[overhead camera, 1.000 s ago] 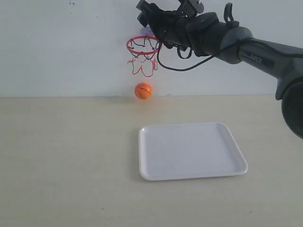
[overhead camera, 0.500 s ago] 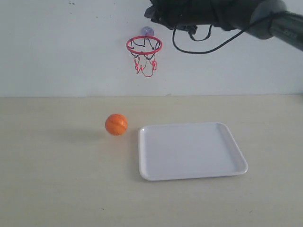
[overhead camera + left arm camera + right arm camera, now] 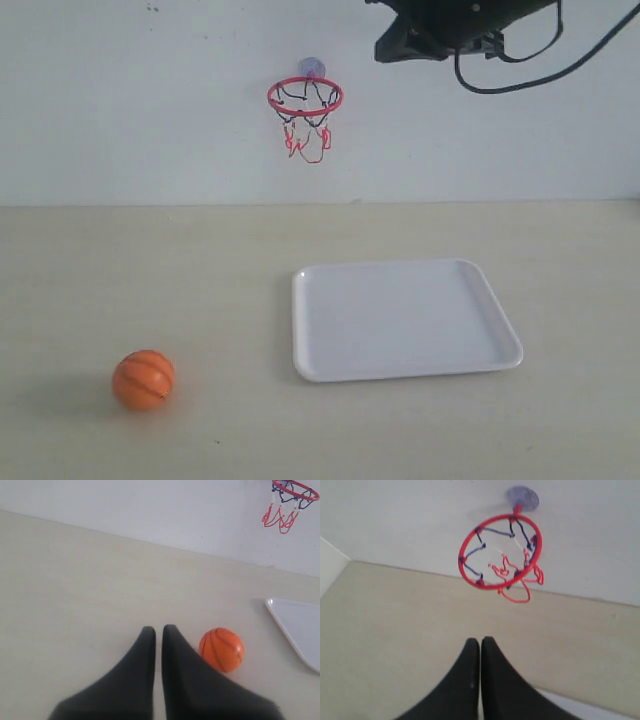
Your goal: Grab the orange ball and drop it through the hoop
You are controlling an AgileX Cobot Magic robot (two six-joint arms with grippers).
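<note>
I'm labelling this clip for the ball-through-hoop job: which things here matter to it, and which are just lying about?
Part of the job:
orange ball
hoop

Just lying about:
white tray

A bare lab-style test bench: a plain beige tabletop (image 3: 150,270) against a blank white wall (image 3: 120,100), a toy hoop (image 3: 305,112) stuck to it, a cabled robot arm (image 3: 450,25) above.
</note>
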